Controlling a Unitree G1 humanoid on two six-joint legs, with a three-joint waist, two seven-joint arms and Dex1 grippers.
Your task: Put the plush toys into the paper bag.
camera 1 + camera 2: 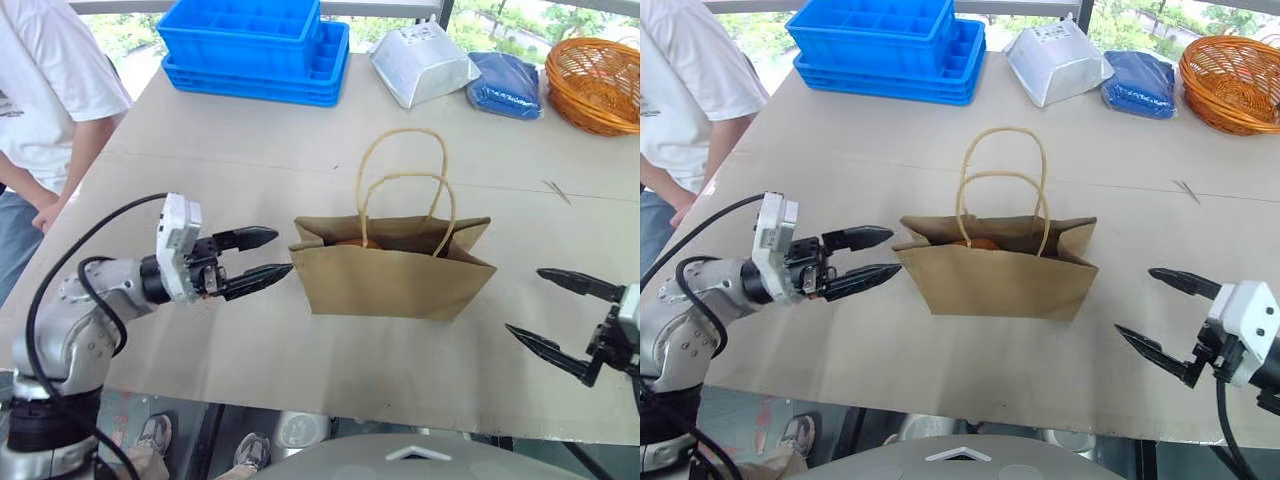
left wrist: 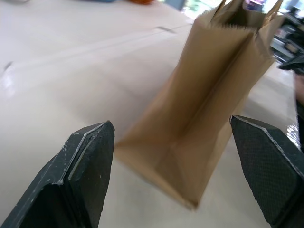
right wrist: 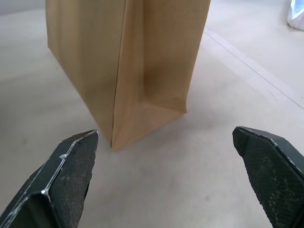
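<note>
The brown paper bag [image 1: 390, 275] stands upright in the middle of the table, mouth open and both cord handles [image 1: 405, 180] raised. A sliver of orange-brown [image 1: 345, 241] shows just inside the mouth; I cannot tell what it is. The plush toys are otherwise hidden. My left gripper [image 1: 282, 252] is open and empty, its fingertips just short of the bag's left end. In the left wrist view the bag [image 2: 213, 95] stands beyond the spread fingers [image 2: 90, 161]. My right gripper [image 1: 524, 300] is open and empty, well clear of the bag's right end [image 3: 142, 66].
Stacked blue crates [image 1: 250, 45], a white plastic bag [image 1: 420, 62], a blue bag [image 1: 505, 85] and a wicker basket [image 1: 595, 85] line the far edge. A person in a white shirt [image 1: 50, 100] stands at the table's left side. The table's front edge [image 1: 330, 410] runs close below both grippers.
</note>
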